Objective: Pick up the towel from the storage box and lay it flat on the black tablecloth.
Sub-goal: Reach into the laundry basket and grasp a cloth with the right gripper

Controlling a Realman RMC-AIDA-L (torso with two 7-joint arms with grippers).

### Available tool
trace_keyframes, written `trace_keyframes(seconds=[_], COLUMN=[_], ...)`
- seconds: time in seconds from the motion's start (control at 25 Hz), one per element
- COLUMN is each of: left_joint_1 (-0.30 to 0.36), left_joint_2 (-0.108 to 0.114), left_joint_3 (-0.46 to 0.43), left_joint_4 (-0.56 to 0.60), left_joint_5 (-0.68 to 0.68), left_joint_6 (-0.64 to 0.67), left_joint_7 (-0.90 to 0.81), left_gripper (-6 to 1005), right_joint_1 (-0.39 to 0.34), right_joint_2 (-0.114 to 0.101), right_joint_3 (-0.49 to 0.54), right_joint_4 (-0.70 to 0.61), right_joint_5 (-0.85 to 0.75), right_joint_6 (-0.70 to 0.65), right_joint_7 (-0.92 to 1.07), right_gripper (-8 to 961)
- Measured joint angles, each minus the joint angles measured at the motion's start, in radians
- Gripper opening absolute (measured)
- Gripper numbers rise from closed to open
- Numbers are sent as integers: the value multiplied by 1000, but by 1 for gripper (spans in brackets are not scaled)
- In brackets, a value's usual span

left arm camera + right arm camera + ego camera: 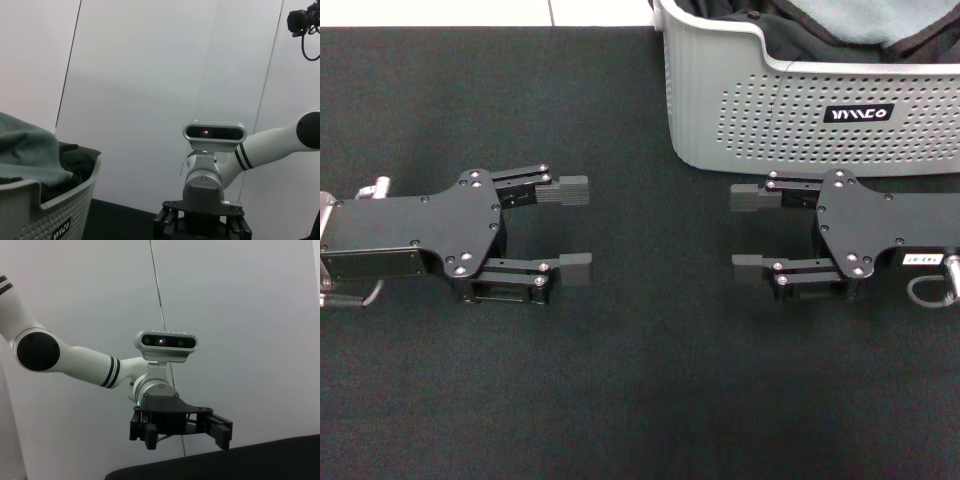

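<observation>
Counting what you have: two tools, one storage box [790, 110], one black tablecloth [640, 380] covering the bench. Your left tool [575, 228] sits at the left centre of the head view, its two fingers spread wide with nothing between them. Your right tool [748, 231] sits at the right centre, mirrored toward it, fingers likewise spread and empty. Both hover low over the tablecloth, well apart from each other.

The storage box stands at the upper right of the head view, just beyond the right tool, its black label facing you. Inside it you can see a grey-green cloth [840, 22] lying over dark fabric. You cannot make out any yellow-orange towel from these views. The left wrist view shows the same box [47, 215] at its lower left, heaped with grey-green cloth [27, 150].
</observation>
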Motion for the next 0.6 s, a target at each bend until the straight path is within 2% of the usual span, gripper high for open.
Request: trace_keyframes(seconds=[0.6], left_joint_1=[-1], left_joint_2=[0], left_joint_3=[0], left_joint_4=[0], left_joint_5=[0], left_joint_6=[0], left_joint_7=[7], left_gripper=[853], right_joint_1=[-4], right_joint_2=[0], right_joint_3=[5], right_joint_4=[-3], right_joint_5=[1], right_joint_6=[-8], right_joint_7=[0], right_gripper=[719])
